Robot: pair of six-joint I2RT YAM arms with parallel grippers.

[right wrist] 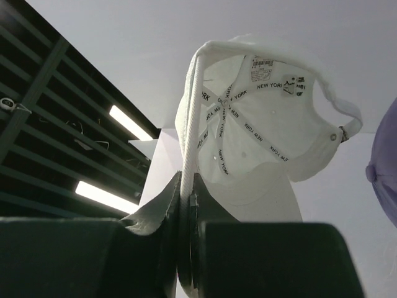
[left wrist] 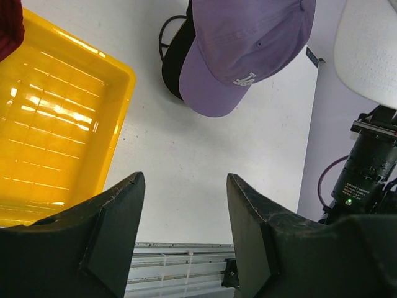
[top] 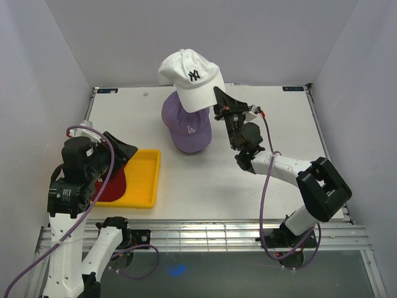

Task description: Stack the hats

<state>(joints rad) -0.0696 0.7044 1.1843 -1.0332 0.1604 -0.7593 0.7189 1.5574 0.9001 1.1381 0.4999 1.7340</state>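
The right jaws are pinched shut on the edge of the white fabric baseball cap with a black NY logo [top: 189,77]. They hold it up in the air at about 12 o'clock over the flat white surface [top: 248,186]. The right wrist view shows the inside of this cap from below, with strips that say NEW YORK.

Just toward 6 o'clock from it sits the lavender fabric baseball cap with a white LA logo [top: 186,129]. Its brim points to 6 o'clock. It rests on a black cap, which peeks out at one side in the left wrist view. In that view the white and lavender caps are apart.

The left jaws are wide open with nothing between them. They hang at about 8 o'clock, by the yellow plastic rectangular tray [top: 146,180]. A dark red fabric baseball cap [top: 111,184] lies in the tray, partly hidden by the left arm.
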